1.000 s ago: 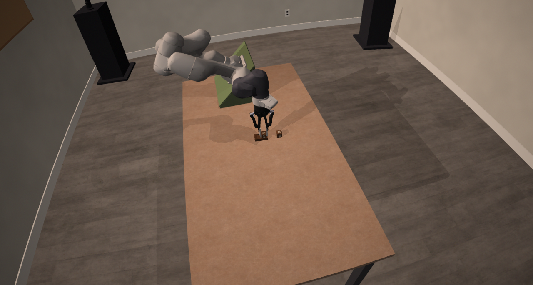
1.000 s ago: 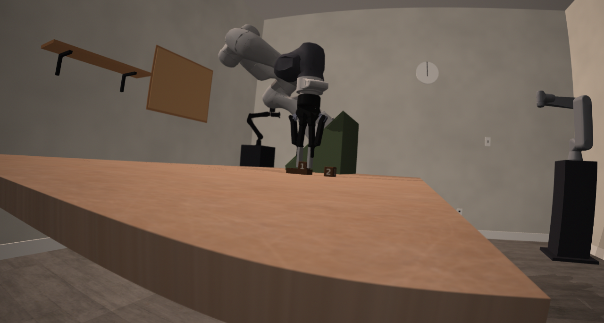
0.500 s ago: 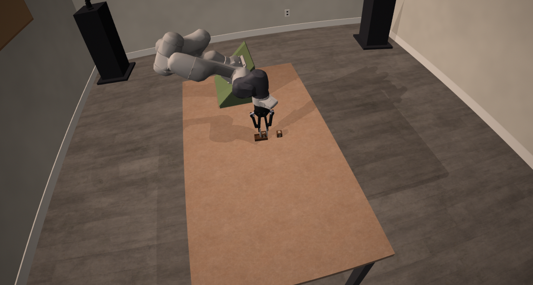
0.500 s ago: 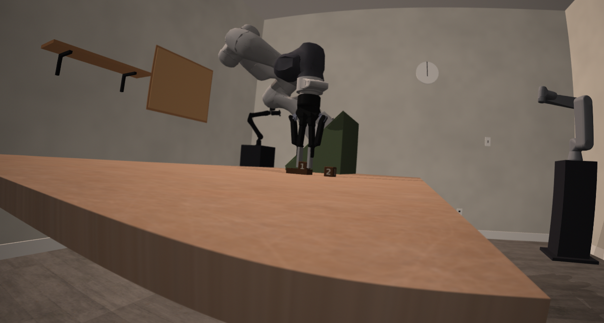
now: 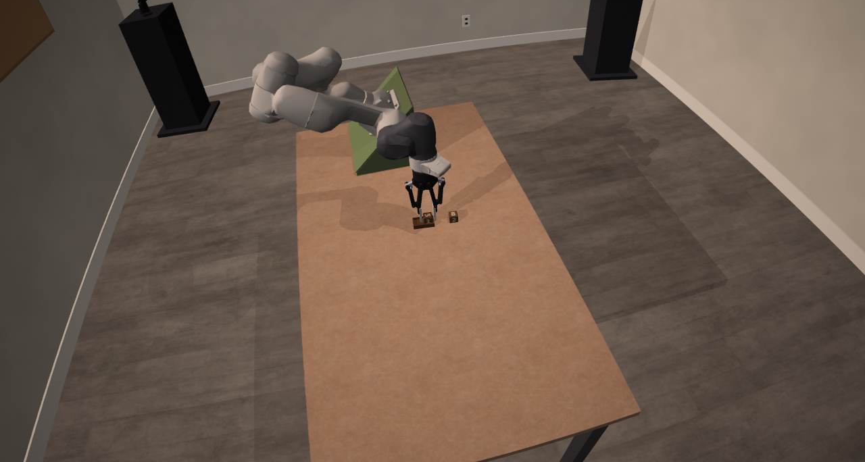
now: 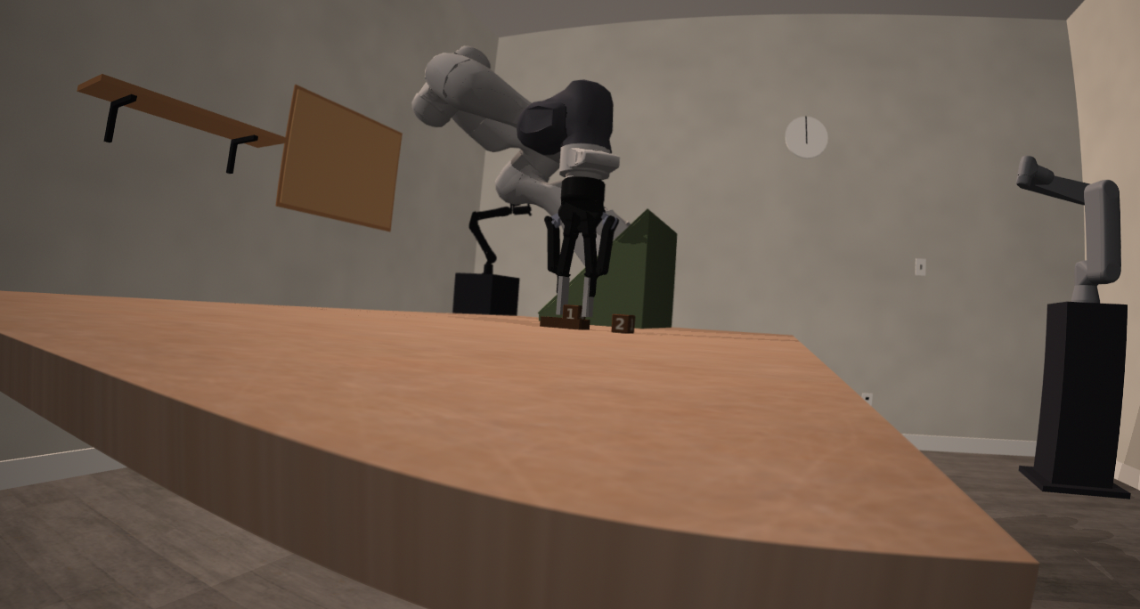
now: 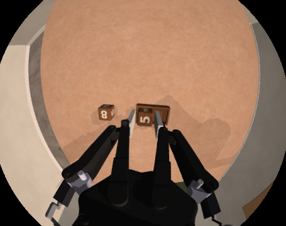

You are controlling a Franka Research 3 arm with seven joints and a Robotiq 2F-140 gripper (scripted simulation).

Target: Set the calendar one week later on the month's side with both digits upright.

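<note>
The brown tray [image 5: 423,225] [image 6: 549,323] [image 7: 153,105] lies flat on the table. One cube [image 5: 427,219] [image 6: 570,314] [image 7: 144,117] stands in it, in the right half as the top camera sees it. It shows 1 upright towards the top and exterior views and a 5 on top, turned sideways in the wrist view. My gripper [image 5: 427,215] [image 6: 575,307] [image 7: 144,115] is open around this cube, one finger on each side. The other cube [image 5: 453,217] [image 6: 622,323] [image 7: 106,112] stands on the table right of the tray, with 2 towards the top and exterior views and 8 on top. I cannot read a month's name.
The green wedge-shaped stand [image 5: 378,160] [image 6: 649,279] is behind the gripper at the table's far end. The other half of the tray, left in the top view and right in the wrist view, holds no cube.
</note>
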